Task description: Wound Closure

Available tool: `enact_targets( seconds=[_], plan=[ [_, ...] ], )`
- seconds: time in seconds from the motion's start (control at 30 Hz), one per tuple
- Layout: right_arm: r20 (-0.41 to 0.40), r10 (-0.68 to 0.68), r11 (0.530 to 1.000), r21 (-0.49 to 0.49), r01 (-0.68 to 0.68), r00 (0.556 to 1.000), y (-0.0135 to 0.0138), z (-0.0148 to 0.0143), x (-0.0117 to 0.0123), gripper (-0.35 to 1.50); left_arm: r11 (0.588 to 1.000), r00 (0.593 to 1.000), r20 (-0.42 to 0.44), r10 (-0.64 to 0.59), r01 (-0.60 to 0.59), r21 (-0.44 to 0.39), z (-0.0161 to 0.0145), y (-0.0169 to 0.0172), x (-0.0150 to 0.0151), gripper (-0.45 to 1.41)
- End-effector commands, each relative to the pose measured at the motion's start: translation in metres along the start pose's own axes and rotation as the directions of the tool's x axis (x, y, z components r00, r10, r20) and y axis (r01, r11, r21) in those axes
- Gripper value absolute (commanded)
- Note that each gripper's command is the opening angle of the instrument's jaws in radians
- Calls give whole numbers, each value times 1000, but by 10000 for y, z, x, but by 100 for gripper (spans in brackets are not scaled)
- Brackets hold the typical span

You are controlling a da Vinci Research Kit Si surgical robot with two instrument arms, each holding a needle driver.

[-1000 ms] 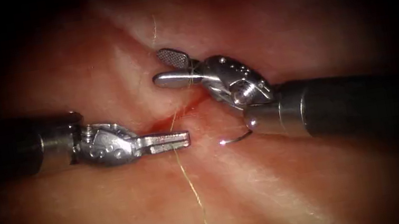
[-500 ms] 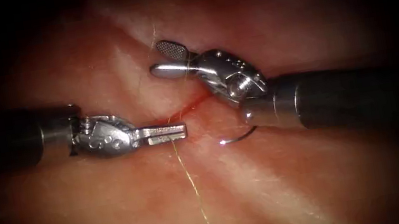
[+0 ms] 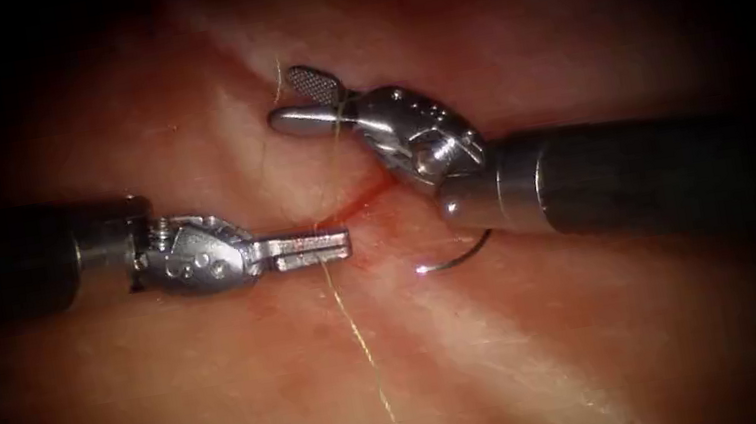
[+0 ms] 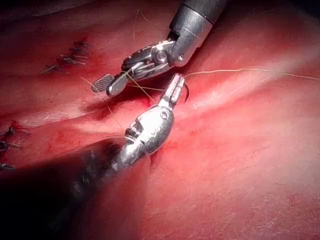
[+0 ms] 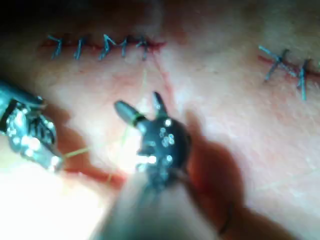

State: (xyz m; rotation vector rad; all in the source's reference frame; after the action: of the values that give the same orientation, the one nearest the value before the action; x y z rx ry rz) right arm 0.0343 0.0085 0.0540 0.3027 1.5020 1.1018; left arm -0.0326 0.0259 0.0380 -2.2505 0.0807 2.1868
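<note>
Two tools: you have both over the cut [image 3: 348,212], and neither one holds the needle.
Left tool [image 3: 340,242]: jaws closed flat on the thread [image 3: 364,346], right at the cut's edge, on its left side.
Right tool [image 3: 287,98]: jaws spread apart, gripping nothing. The thread crosses between them close to the hinge, and I can't tell whether it is wrapped round a jaw or just lying across.
Needle [image 3: 452,261]: loose on the tissue [image 3: 225,398] to the right of the cut, tip glinting and pointing left. Its back end runs under your right shaft, so whether that end sits in the tissue is hidden.
Thread line: one strand runs from your left jaws down toward the camera, and a fainter one climbs to the right tool.
Doing it well: hold your left grip firm and low. Make sure the strand sits deep between the right jaws before you close. Pull evenly along the cut, not across it, so the edge isn't torn.
In the way: the needle's tip lies close to the strand, so watch for a snag. Your right shaft also hides the needle's swaged end.
Around: finished stitches [image 5: 100,47] sit further along in the right wrist view, well apart from your working spot.
</note>
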Motion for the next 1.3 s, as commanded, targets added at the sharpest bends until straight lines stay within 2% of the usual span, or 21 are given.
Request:
enact_targets(
  seconds=[0.03,0.4,0.47,0.5,0.53,0.57,0.6,0.63,0.93,1.3],
  plan=[
    [2,6,1000,21,-6,1000,-3,16,-3,120,1000,1000,-2,1,-1,0,4,0,-6,-45],
    [4,11,1000,29,-11,1000,-5,26,-5,118,1000,1000,-2,1,-1,-1,2,1,-5,-45],
    [5,11,999,32,-11,1000,-5,27,-6,113,1000,1000,-2,1,-1,-2,2,1,-5,-45],
    [7,10,999,45,-11,1000,-4,26,-6,98,1000,1000,-3,1,-1,-2,1,1,-5,-45],
    [7,10,999,45,-11,1000,-4,26,-6,98,1000,1000,-3,1,-1,-2,1,1,-5,-45],
    [18,16,995,98,-18,1000,-5,24,-7,15,1000,1000,-3,1,-1,-3,1,1,-5,-45],
    [18,16,995,98,-18,1000,-5,24,-7,15,1000,1000,-3,1,-1,-3,1,1,-5,-45],
    [21,22,993,112,-24,1000,-6,24,-7,-35,1000,1000,-3,1,-1,-3,1,1,-5,-45],
    [57,10,991,134,-18,998,-13,24,-19,-35,1000,1000,-1,1,-1,-1,1,3,-3,-45],
    [74,-27,985,173,14,997,-17,21,-21,-35,1000,1000,0,0,0,0,-1,3,-2,-45]
  ],
)
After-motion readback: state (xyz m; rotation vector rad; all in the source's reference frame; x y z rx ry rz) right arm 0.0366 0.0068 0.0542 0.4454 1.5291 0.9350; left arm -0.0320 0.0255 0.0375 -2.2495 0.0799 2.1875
